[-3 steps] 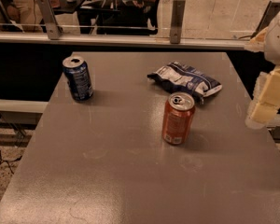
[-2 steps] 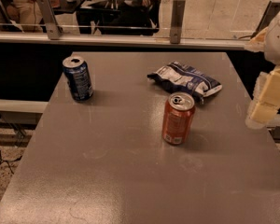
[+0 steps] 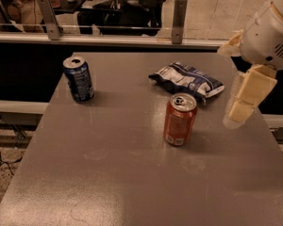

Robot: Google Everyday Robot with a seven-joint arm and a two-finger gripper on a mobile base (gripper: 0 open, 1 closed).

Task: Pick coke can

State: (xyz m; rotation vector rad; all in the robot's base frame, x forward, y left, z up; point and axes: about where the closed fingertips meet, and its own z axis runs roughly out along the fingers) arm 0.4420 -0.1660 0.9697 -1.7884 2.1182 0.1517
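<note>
The coke can (image 3: 179,120) is orange-red with a silver top and pull tab. It stands upright on the grey table (image 3: 108,173), a little right of the middle. My gripper (image 3: 237,116) hangs at the right edge of the view, above the table's right side. It is to the right of the can and apart from it, holding nothing that I can see. The white arm housing (image 3: 269,36) sits above it.
A dark blue can (image 3: 79,78) stands upright near the table's far left. A crumpled blue and white chip bag (image 3: 188,81) lies just behind the coke can. A metal railing with glass (image 3: 108,29) runs behind the table's far edge.
My gripper and arm have moved left, closer to the coke can. The cans and the bag have not moved.
</note>
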